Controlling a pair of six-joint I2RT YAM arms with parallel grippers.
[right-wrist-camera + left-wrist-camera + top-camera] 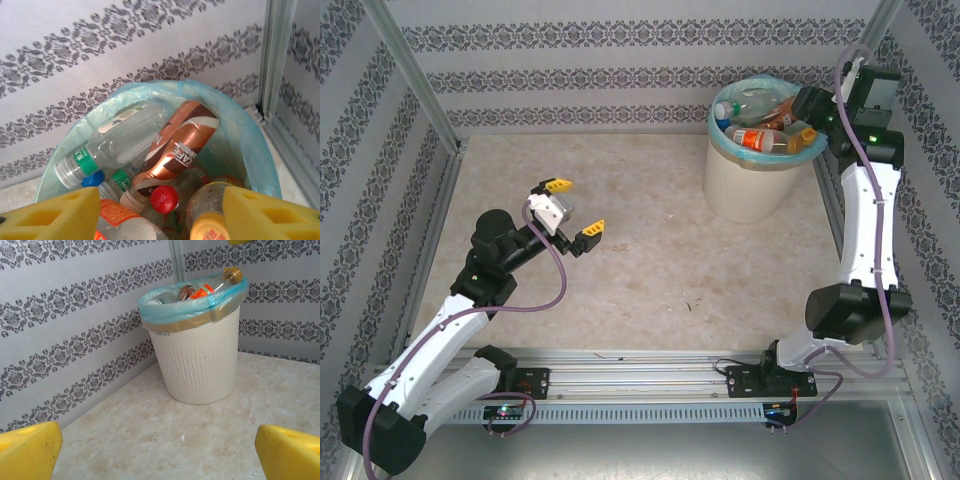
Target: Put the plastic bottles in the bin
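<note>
The bin (750,185) stands at the table's far right, cream-white with a light blue liner, and holds several plastic bottles (765,138). My right gripper (808,112) hangs over its right rim. In the right wrist view this gripper (162,220) is open, its yellow fingers (55,215) apart above a brown coffee bottle (180,145), a clear bottle (120,135) and a red cap (164,199); nothing sits between them. My left gripper (576,207) is open over the table's left half, holding nothing. From the left wrist view the bin (197,365) stands ahead, an orange-labelled bottle (204,290) at its rim.
Patterned walls close the table on the left, back and right, with metal posts (415,75) at the corners. The bin stands near the back right corner post (277,55). A rail (640,365) runs along the near edge between the arm bases.
</note>
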